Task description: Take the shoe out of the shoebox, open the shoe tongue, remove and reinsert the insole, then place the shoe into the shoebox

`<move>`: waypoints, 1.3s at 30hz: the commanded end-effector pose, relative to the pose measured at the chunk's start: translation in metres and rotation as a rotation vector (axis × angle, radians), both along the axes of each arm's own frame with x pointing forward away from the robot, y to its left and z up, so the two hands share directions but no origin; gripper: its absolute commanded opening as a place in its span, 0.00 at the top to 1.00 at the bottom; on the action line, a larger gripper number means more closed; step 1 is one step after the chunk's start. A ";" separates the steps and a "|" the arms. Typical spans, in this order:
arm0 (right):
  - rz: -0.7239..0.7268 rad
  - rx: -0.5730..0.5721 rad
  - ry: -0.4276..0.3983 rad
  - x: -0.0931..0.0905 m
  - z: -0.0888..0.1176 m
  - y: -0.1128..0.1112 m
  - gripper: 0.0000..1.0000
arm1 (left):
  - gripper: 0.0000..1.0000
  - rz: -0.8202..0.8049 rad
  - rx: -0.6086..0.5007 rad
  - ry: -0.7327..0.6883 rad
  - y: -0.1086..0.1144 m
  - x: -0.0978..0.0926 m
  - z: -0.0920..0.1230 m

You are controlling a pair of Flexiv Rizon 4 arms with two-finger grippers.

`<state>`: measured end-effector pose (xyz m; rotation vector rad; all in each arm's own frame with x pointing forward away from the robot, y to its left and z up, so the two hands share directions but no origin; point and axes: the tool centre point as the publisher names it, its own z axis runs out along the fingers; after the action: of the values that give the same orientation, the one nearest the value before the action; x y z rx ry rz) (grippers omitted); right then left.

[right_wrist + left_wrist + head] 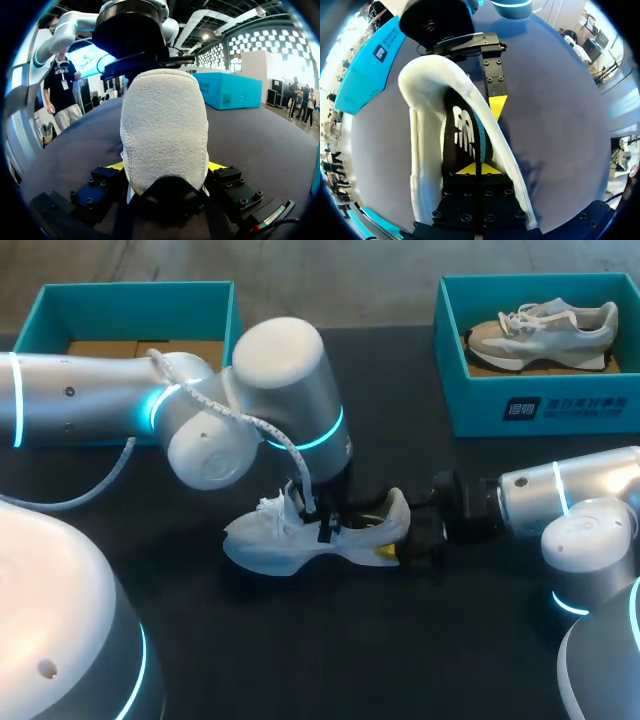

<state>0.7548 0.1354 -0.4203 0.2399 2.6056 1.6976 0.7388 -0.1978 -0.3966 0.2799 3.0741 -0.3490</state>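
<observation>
white shoe [300, 540] at the table [300, 660] centre, toe toward 9 o'clock, right tool [166, 165] clamped on its heel from 3 o'clock, left tool [476, 169] inside the opening, pinched on the black insole [462, 135]

white print on shoebox [472, 412] front (unreadable); logo on insole [453, 150]

The white knit fabric sneaker [300, 535] holds a black foam insole [465, 132] with a white logo and a teal edge. The left cardboard shoebox [130, 292] and the right cardboard shoebox [540, 405] are teal, brown inside. The low suede trainer [545, 330] is beige and grey, white-soled. The matte tabletop [330, 660] is black. The left gripper [477, 169] and right gripper [165, 167] are black, yellow-tipped.
</observation>
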 end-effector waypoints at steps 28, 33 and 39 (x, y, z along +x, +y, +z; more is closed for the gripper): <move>-0.001 -0.005 0.002 0.002 -0.002 0.001 1.00 | 1.00 0.016 -0.127 0.088 0.018 0.005 0.037; -0.001 -0.005 0.002 0.002 -0.002 0.001 1.00 | 1.00 0.031 -0.138 0.075 0.017 0.006 0.045; -0.001 -0.005 0.002 0.002 -0.002 0.001 1.00 | 1.00 0.033 -0.149 0.068 0.012 0.005 0.053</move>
<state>0.7549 0.1350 -0.4203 0.2398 2.6059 1.6972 0.7465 -0.1874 -0.3479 0.2166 3.0962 -0.5970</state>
